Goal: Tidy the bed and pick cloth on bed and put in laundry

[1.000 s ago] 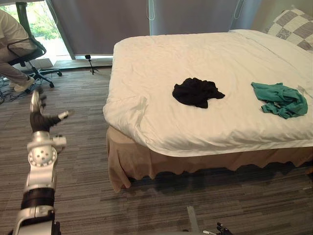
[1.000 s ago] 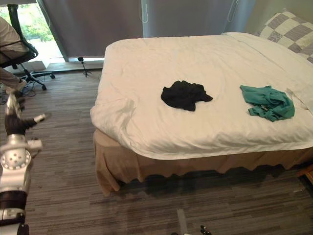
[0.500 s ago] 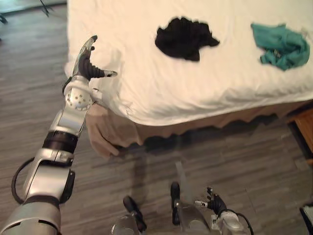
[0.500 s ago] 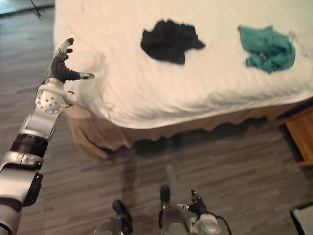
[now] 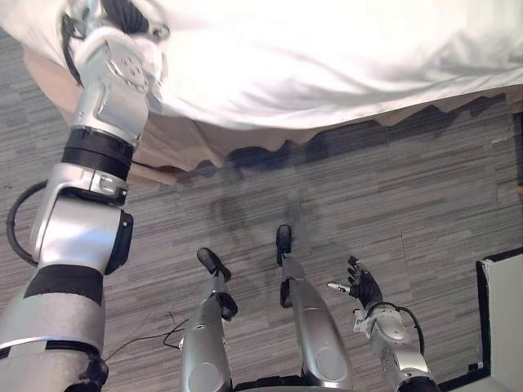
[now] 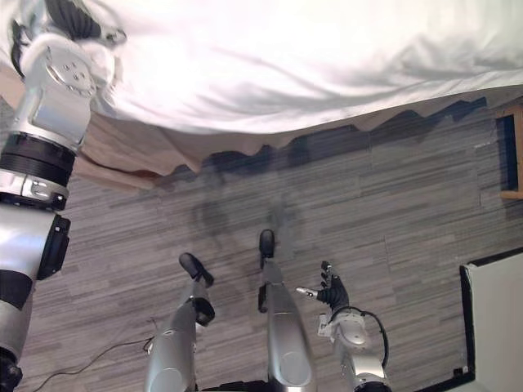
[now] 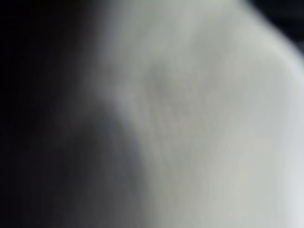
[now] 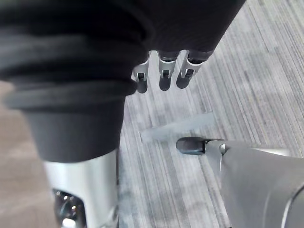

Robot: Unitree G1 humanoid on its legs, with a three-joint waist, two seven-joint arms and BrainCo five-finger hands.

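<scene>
The bed's white sheet [image 5: 327, 57] spans the upper edge of the eye views, its front edge hanging over a tan bed skirt [image 5: 184, 143]. My left hand [image 5: 124, 15] is raised at the bed's near left corner, against the sheet. Very close white cloth [image 7: 213, 118] shows in the left wrist view. My right hand [image 5: 364, 287] hangs low over the grey striped floor [image 8: 266, 71], away from the bed, open and holding nothing.
A white flat thing with a dark border [image 5: 502, 314] lies on the floor at the lower right. A wooden piece [image 6: 511, 151] stands at the right edge beside the bed. Open floor lies between me and the bed.
The camera has tilted down, so the black and green clothes have passed out of the top of the picture. My left hand now rests at the bed's corner.
</scene>
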